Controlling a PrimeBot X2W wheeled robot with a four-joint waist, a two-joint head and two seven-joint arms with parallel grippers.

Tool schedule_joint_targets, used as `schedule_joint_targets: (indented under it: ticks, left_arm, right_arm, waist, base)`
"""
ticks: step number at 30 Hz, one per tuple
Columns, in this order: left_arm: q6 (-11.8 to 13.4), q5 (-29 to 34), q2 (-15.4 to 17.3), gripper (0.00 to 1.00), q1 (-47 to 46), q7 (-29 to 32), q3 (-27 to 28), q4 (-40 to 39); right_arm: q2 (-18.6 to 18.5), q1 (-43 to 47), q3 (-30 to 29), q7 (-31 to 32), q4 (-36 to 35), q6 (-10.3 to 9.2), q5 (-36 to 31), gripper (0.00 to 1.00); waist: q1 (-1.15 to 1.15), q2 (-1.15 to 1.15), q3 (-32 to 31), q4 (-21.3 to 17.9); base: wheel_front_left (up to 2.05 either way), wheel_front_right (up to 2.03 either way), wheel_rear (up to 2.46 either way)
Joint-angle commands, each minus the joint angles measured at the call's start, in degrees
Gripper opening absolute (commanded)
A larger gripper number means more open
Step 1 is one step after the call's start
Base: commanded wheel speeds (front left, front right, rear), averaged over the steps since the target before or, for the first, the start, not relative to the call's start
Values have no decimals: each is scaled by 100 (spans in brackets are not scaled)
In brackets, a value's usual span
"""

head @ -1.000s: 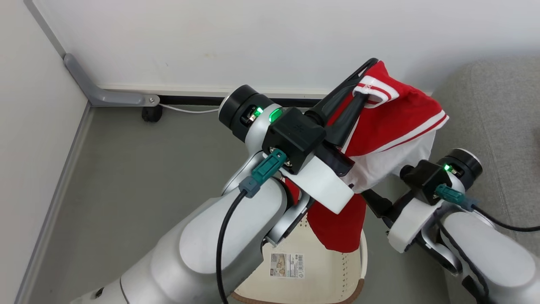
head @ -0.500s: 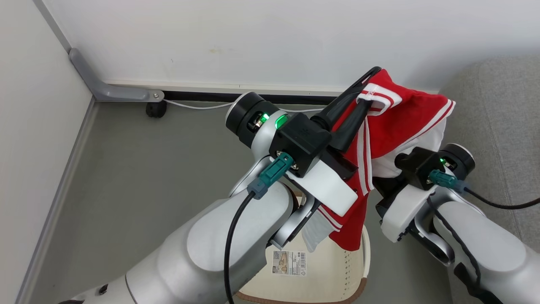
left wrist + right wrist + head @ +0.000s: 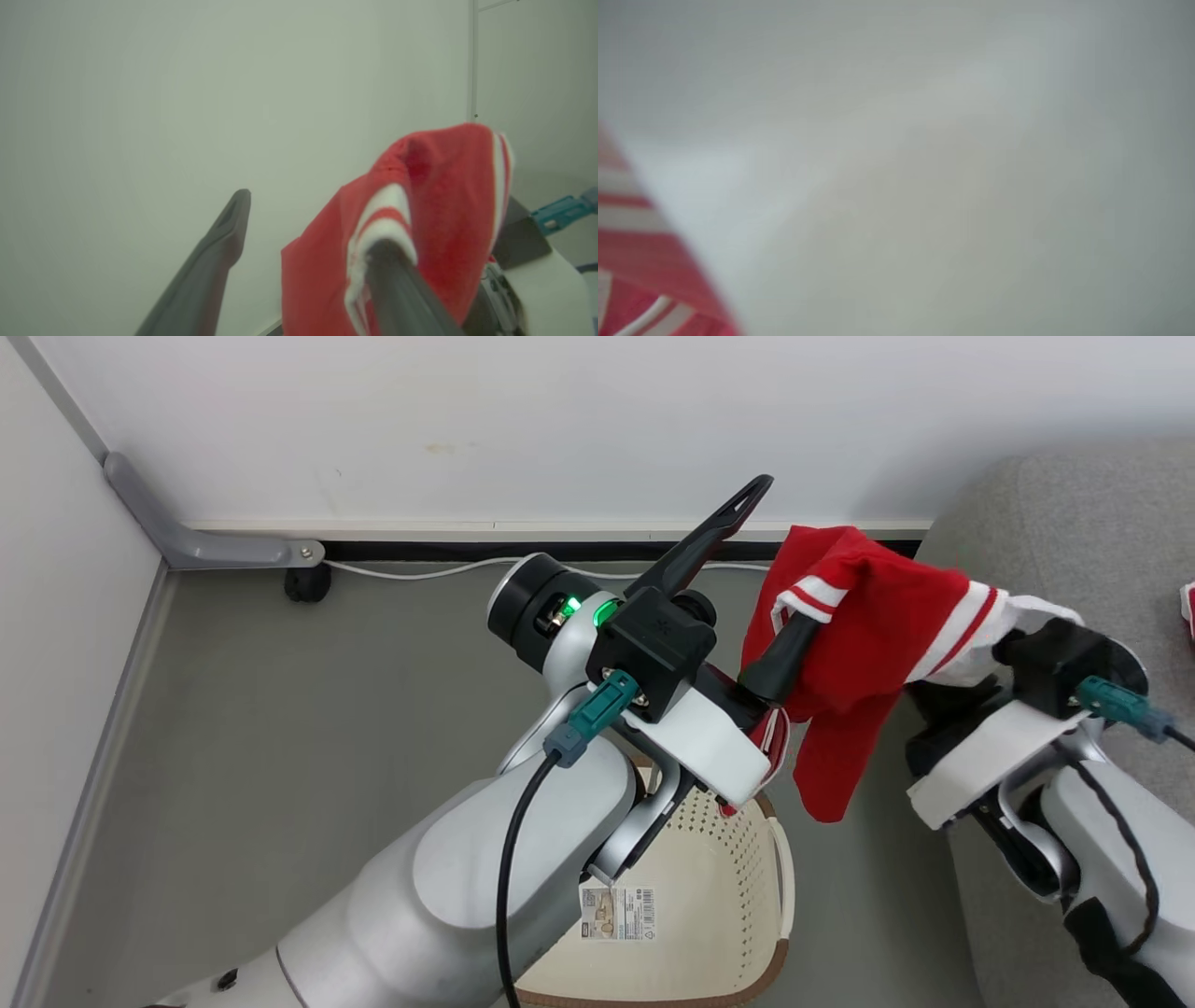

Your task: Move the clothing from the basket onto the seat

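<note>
Carrying step, beside the sofa [image 3: 1074,541] and above the basket [image 3: 719,859]: the red garment [image 3: 878,616] hangs draped over one finger of the wide-open left tool [image 3: 784,546]. The closed right tool [image 3: 980,625] seems to grip its white edge. Next, pull it free and carry it over the sofa.

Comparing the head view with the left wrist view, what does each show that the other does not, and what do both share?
Head view, not the wrist view: the basket on the floor, the grey seat, a second red piece on that seat. Left wrist view, not the head view: a thin vertical line on the wall. Both: the open left gripper, the red garment draped over one finger, the right arm's teal plug.
</note>
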Motion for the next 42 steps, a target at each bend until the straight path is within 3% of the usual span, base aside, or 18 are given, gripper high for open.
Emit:
schedule_joint_targets:
  ticks: [1, 10, 21, 42]
  left_arm:
    - [-11, -25, 49, 100, -33, -46, 214, -65]
    - [-206, 59, 49, 100, 383, -51, 328, 74]
    - [-469, 135, 49, 100, 763, -52, 500, 268]
    - [-1083, 339, 51, 100, 1503, -52, 983, 803]
  right_arm:
    - [-106, 147, -157, -35, -178, 7, 74, 0]
    - [-286, 390, -1190, -35, -360, 7, 184, 0]
    - [-335, 452, -2024, -35, -462, 7, 236, 0]
    - [-283, 649, -2809, -35, -602, 7, 136, 0]
  waist:
    - [0, 0, 2, -67]
    - [0, 0, -1, -449]
    - [0, 0, -43, -998]
    - [0, 0, -318, -2528]
  base:
    - [0, 0, 0]
    - [0, 0, 0]
    - [0, 0, 0]
    - [0, 0, 0]
